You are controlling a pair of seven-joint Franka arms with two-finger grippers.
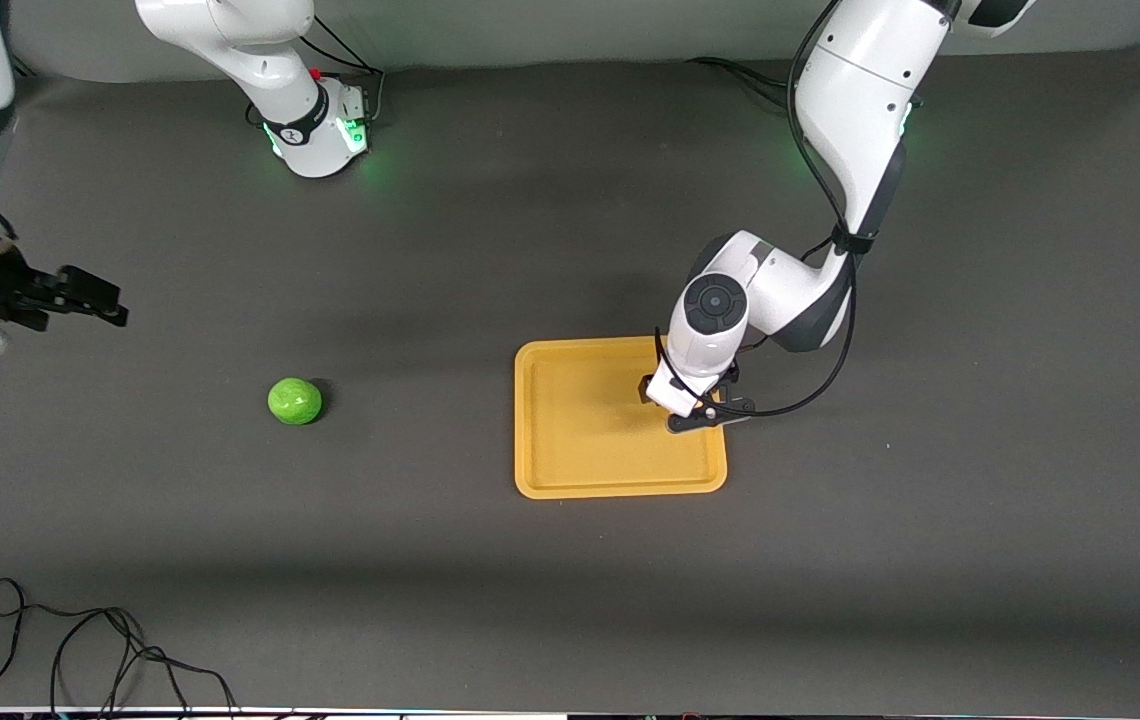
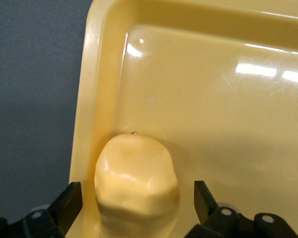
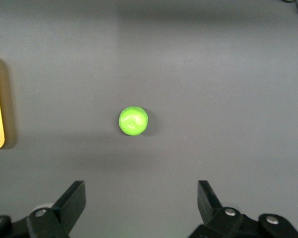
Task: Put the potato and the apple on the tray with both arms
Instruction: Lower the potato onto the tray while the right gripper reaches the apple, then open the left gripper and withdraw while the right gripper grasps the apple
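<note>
Tray (image 2: 198, 99) looks like smooth glossy yellow plastic, bright light streaks on its floor. Potato (image 2: 137, 191) has a matt, lumpy pale skin; apple (image 3: 133, 121) is shiny green with pale mottling. Table (image 1: 570, 600) is covered in a matt dark grey sheet; arm shells (image 1: 855, 90) are smooth white plastic.

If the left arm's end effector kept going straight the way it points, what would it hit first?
Probably the potato: it sits between the open fingers of the left end effector, on the tray beside its rim. How much gap remains is hard to judge.
</note>
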